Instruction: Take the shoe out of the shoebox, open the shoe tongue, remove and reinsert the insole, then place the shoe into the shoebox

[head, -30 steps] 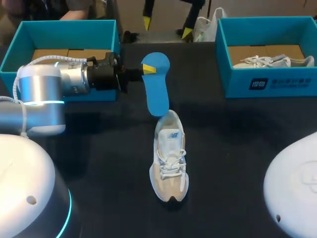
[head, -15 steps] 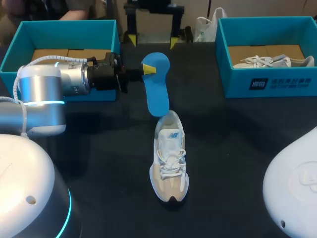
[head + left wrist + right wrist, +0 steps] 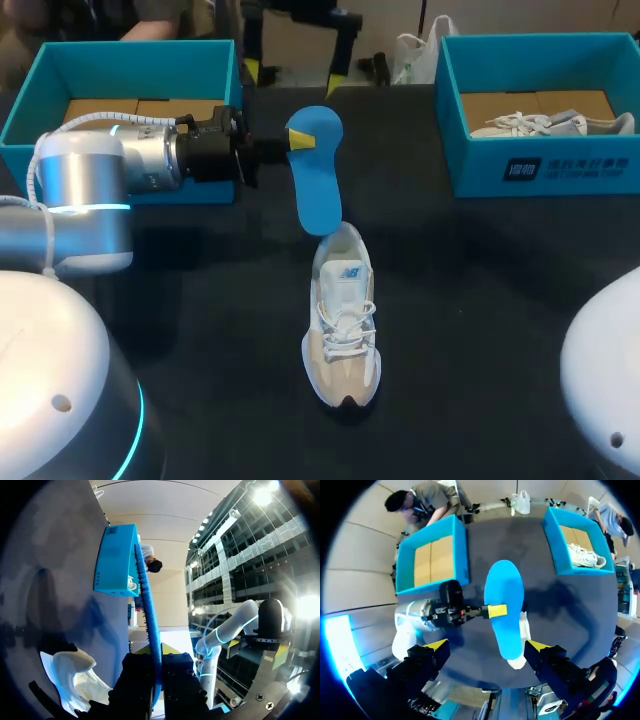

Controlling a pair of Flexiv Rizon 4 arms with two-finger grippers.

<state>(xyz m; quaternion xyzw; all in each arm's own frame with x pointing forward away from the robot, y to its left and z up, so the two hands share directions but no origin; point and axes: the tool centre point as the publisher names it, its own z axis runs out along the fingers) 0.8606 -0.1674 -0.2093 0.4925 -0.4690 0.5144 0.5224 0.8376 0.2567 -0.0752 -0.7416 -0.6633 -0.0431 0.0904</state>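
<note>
A dark, matte counter (image 3: 480,300) is taking up nearly the whole head view, its black top running unbroken from the near side to its far edge. Soft light is falling on it, and blurred, soft-edged shadows are pooling on the surface at its left and middle. In the right wrist view the same top is showing as a deep blue-grey sheet, with a darker shadow patch spreading across its middle. In the left wrist view it is catching more light and reading as pale grey, mottled with faint shadows.
</note>
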